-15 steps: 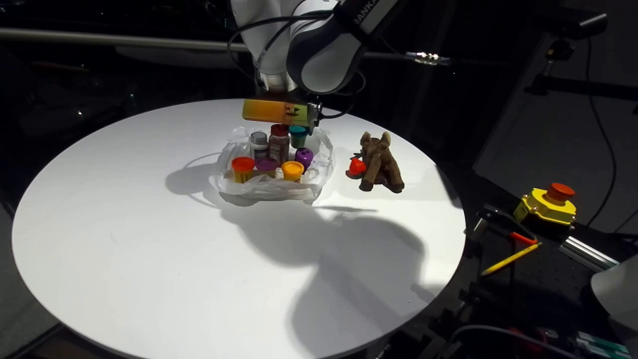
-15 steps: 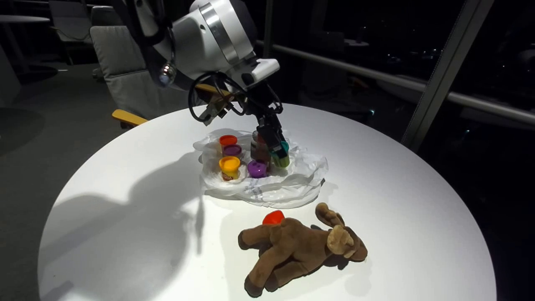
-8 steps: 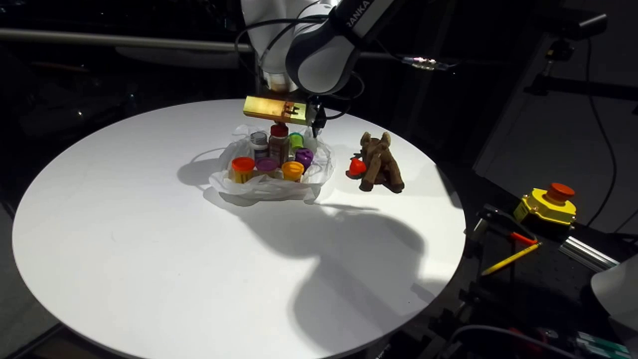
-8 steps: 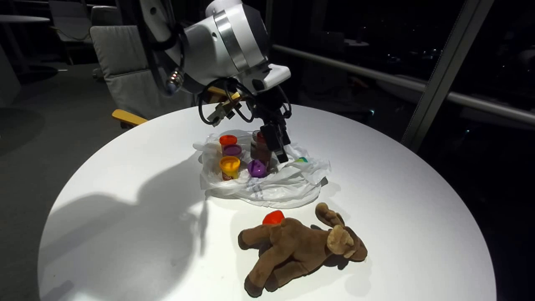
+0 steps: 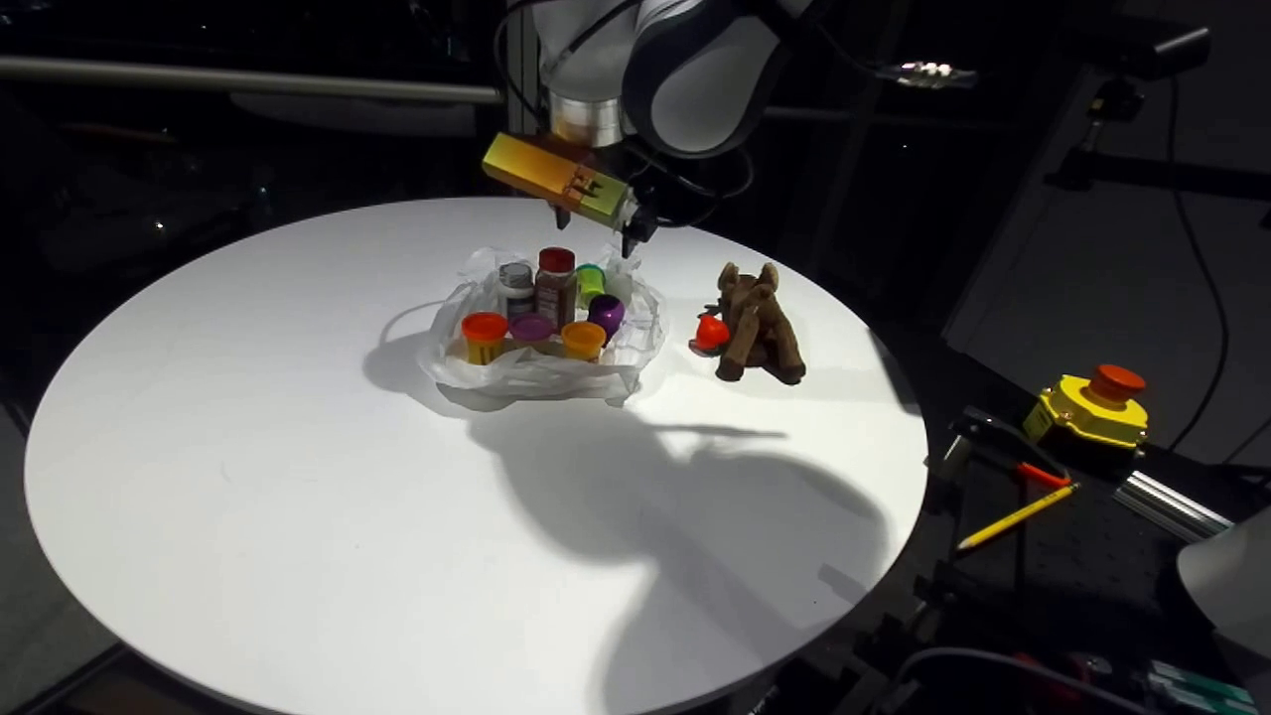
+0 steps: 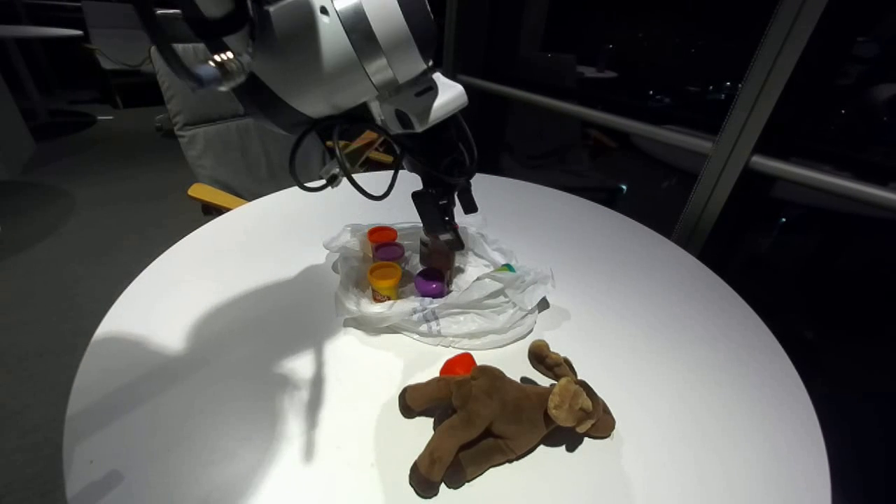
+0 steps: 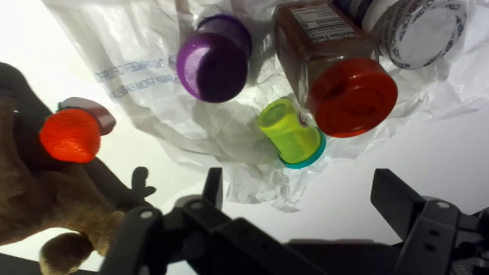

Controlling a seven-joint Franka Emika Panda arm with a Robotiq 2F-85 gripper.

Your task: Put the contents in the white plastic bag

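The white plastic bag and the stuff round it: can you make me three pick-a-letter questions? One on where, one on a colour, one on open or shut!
1. Where is the brown toy animal?
A) On the white table, beside the white plastic bag
B) Inside the bag
C) Under the table

2. What colour is the lid on the brown jar?
A) Blue
B) Green
C) Red

3. How is the gripper?
A) Shut on the jar
B) Open, holding nothing
C) Shut on the toy animal

1: A, it lies outside the bag in both exterior views.
2: C, the wrist view shows the red top.
3: B, its fingers stand apart there, gripping nothing.
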